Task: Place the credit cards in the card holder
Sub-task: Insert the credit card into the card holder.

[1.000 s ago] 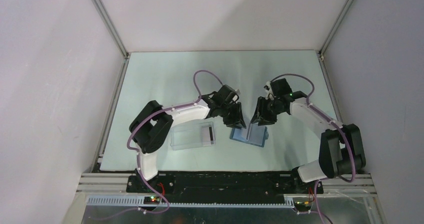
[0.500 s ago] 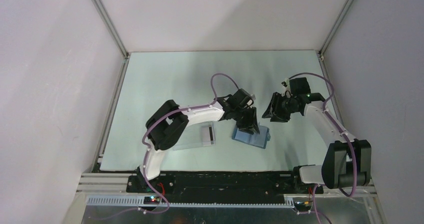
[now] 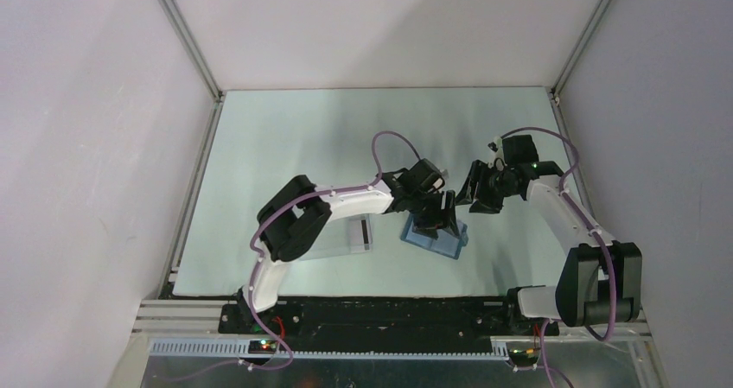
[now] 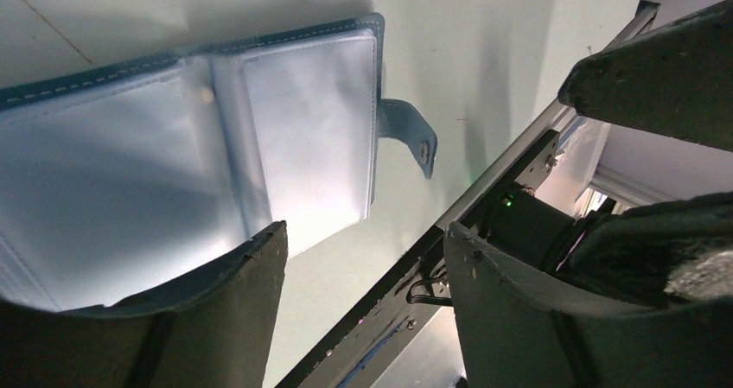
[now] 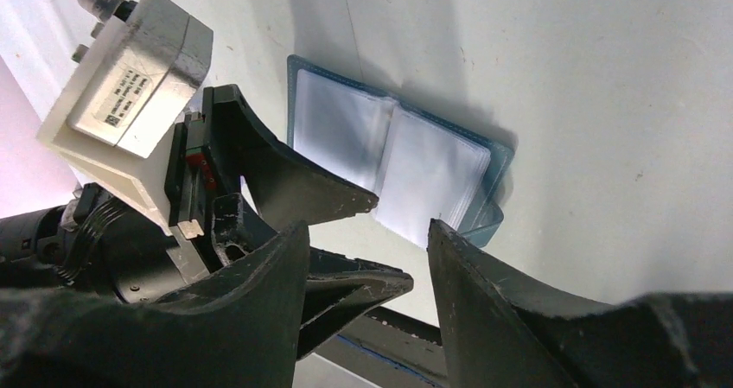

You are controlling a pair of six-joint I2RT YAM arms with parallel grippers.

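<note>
Nearest the arm bases, the card holder (image 3: pixel 436 243) lies open on the surface (image 3: pixel 285 146), clear sleeves up. Just left, a credit card (image 3: pixel 365 232) sits at the end of the clear box (image 3: pixel 335 242). The left gripper (image 3: pixel 442 215) hangs over the holder, jaws spread wide, empty; beyond, the right gripper (image 3: pixel 478 196) likewise gapes empty.

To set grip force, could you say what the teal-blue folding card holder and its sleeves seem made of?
The teal-blue folding card holder: probably faux leather, given its stitched edge. Its inner sleeves: thin glossy translucent plastic, by their sheen.
</note>
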